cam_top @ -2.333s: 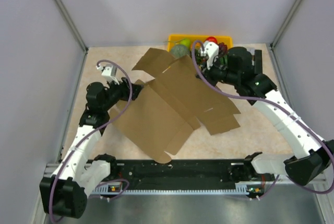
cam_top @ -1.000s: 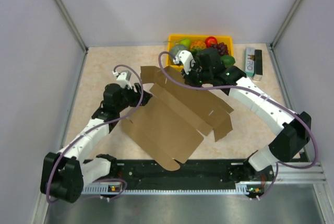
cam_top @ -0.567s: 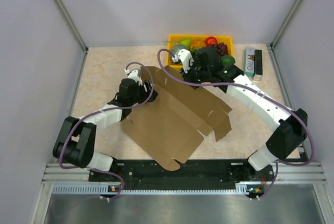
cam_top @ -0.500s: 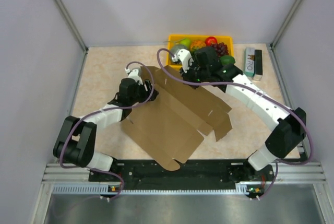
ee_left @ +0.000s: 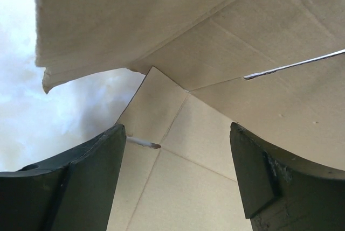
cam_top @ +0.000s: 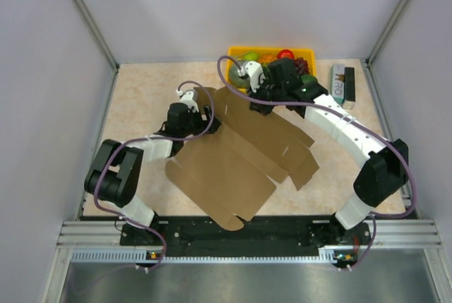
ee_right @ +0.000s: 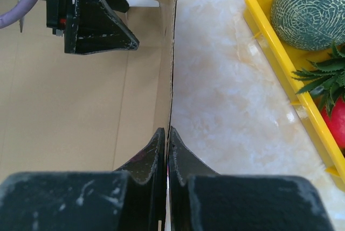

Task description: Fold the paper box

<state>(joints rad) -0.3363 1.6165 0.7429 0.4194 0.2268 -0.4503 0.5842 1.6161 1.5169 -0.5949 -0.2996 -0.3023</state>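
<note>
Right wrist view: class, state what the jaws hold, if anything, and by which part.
The right gripper holds the paper box, jaws shut on the thin edge of a raised flap. The left gripper is open.

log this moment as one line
right tool: shut on paper box edge | left tool: open, at the box | fold: not finished

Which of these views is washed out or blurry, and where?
Left wrist: the table at upper left is blown out to bluish white, the left gripper looks dark against it, and the box is sharp. Right wrist: evenly lit, box edge and tray crisp, only the right gripper's near end soft. Top external: flat, even light, no glare.
</note>
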